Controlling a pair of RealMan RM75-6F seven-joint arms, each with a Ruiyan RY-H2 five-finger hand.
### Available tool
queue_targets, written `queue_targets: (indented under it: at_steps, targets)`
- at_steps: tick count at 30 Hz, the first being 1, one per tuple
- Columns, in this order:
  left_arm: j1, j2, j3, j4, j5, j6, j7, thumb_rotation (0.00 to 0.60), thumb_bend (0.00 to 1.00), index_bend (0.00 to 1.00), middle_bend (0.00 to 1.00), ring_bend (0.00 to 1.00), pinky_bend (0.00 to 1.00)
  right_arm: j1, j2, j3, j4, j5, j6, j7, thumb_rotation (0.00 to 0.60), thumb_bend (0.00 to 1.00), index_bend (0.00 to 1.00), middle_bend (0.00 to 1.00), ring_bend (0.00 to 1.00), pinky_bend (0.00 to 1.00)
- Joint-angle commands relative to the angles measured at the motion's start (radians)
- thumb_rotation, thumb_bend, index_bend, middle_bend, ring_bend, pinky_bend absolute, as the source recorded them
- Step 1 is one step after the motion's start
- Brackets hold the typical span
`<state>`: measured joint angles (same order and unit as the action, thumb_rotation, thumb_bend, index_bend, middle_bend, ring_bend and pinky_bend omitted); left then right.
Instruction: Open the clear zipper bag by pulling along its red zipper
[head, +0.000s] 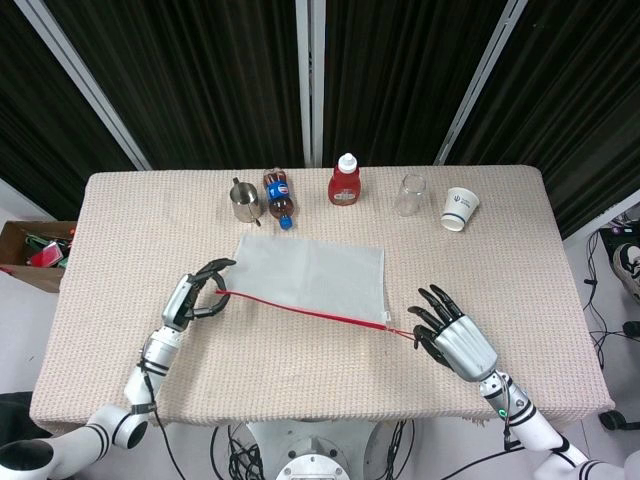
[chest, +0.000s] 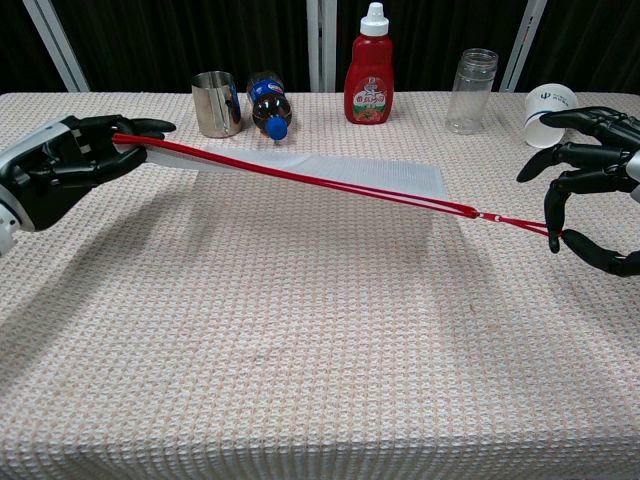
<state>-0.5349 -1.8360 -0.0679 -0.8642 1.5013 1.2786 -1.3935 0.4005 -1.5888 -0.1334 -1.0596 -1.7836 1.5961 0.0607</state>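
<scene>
A: Where is the clear zipper bag (head: 310, 275) lying right now?

B: It is hanging just above the counter (head: 520, 250) in the near middle, its red zipper (chest: 300, 173) edge stretching taut between the two hands. The left robot hand (head: 192, 297) is clamping the zipper's left end with curled fingers. The right robot hand (head: 452, 338) is pinching what looks like the red pull (chest: 520, 222) at the far right end, other fingers spreading apart.

A: How is the bag going to handle?

B: I am judging it as light, thin and floppy; the film is sagging away from the zipper line, so only the red track is giving any stiffness. The plastic is probably slippery, so gripping the film itself is risky.

A: Where should one take hold?

B: At the zipper's end tab on the left, and on the small pull on the right.

A: How far along?

B: The pull is sitting past the bag's right edge, so the opening looks nearly or fully done.
</scene>
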Motion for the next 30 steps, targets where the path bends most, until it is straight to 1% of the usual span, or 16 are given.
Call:
queue_targets:
  at_steps: [1,2,4,5,7,9,10,11,13,14,16,20,24,27,30]
  targets:
    - [0.004,0.006,0.022,0.015,0.025,0.005,0.053,0.6,0.49,0.65,0.24,0.11,0.14,0.001,0.002,0.004,-0.009,-0.001,-0.015,-0.002,0.6,0.55,0.81,0.23,0.0,0.0]
    - [0.004,0.008,0.032,0.025,0.037,0.007,0.09,0.6,0.49,0.64,0.23,0.11,0.14,0.003,0.005,0.004,-0.018,0.002,-0.03,-0.007,0.6,0.51,0.77,0.21,0.0,0.0]
    - [0.004,0.018,0.063,0.046,0.068,0.007,0.213,0.6,0.49,0.58,0.22,0.11,0.14,0.009,0.016,0.005,-0.053,0.017,-0.076,-0.02,0.6,0.36,0.55,0.15,0.0,0.0]
    - [0.004,0.024,0.074,0.052,0.079,0.006,0.282,0.6,0.49,0.52,0.21,0.11,0.14,0.014,0.024,0.005,-0.074,0.026,-0.105,-0.027,0.6,0.32,0.48,0.14,0.0,0.0]
    - [0.006,0.046,0.096,0.049,0.096,-0.005,0.472,0.6,0.46,0.41,0.18,0.11,0.14,0.025,0.046,0.008,-0.134,0.056,-0.176,-0.051,0.6,0.2,0.17,0.06,0.0,0.0]
    - [0.013,0.081,0.103,0.002,0.092,-0.021,0.657,0.6,0.41,0.3,0.16,0.11,0.14,0.037,0.069,0.017,-0.19,0.084,-0.23,-0.066,0.6,0.17,0.03,0.01,0.0,0.0]
    - [0.018,0.102,0.104,-0.023,0.087,-0.027,0.741,0.6,0.39,0.28,0.15,0.11,0.14,0.041,0.079,0.024,-0.211,0.098,-0.249,-0.068,0.6,0.17,0.0,0.0,0.0,0.0]
    - [0.026,0.131,0.1,-0.068,0.073,-0.033,0.836,0.6,0.37,0.26,0.15,0.11,0.14,0.045,0.095,0.033,-0.236,0.113,-0.264,-0.066,0.6,0.16,0.0,0.0,0.0,0.0]
    - [0.044,0.179,0.091,-0.142,0.045,-0.035,0.958,0.6,0.34,0.25,0.15,0.11,0.14,0.045,0.118,0.05,-0.266,0.134,-0.272,-0.055,0.6,0.16,0.0,0.0,0.0,0.0]
    - [0.057,0.217,0.087,-0.193,0.027,-0.032,1.03,0.6,0.33,0.24,0.15,0.11,0.14,0.042,0.135,0.062,-0.279,0.145,-0.266,-0.049,0.6,0.16,0.0,0.0,0.0,0.0]
    - [0.082,0.274,0.077,-0.263,-0.001,-0.013,1.132,0.6,0.3,0.24,0.15,0.11,0.13,0.029,0.159,0.087,-0.293,0.169,-0.243,-0.044,0.6,0.16,0.0,0.01,0.0,0.0]
    - [0.158,0.39,0.041,-0.364,-0.082,0.071,1.34,0.6,0.22,0.24,0.15,0.11,0.13,-0.022,0.222,0.14,-0.32,0.24,-0.178,-0.027,0.6,0.18,0.0,0.08,0.0,0.0]
    - [0.231,0.487,0.024,-0.429,-0.155,0.122,1.42,0.6,0.19,0.24,0.15,0.11,0.13,-0.074,0.298,0.162,-0.357,0.307,-0.153,-0.007,0.6,0.19,0.01,0.09,0.0,0.0]
    - [0.289,0.545,0.028,-0.484,-0.179,0.164,1.416,0.6,0.18,0.24,0.15,0.11,0.13,-0.115,0.343,0.158,-0.38,0.328,-0.135,0.018,0.6,0.2,0.01,0.09,0.0,0.0]
    - [0.343,0.582,0.042,-0.526,-0.177,0.215,1.418,0.6,0.17,0.24,0.15,0.11,0.13,-0.151,0.375,0.145,-0.398,0.324,-0.119,0.078,0.6,0.2,0.01,0.08,0.0,0.0]
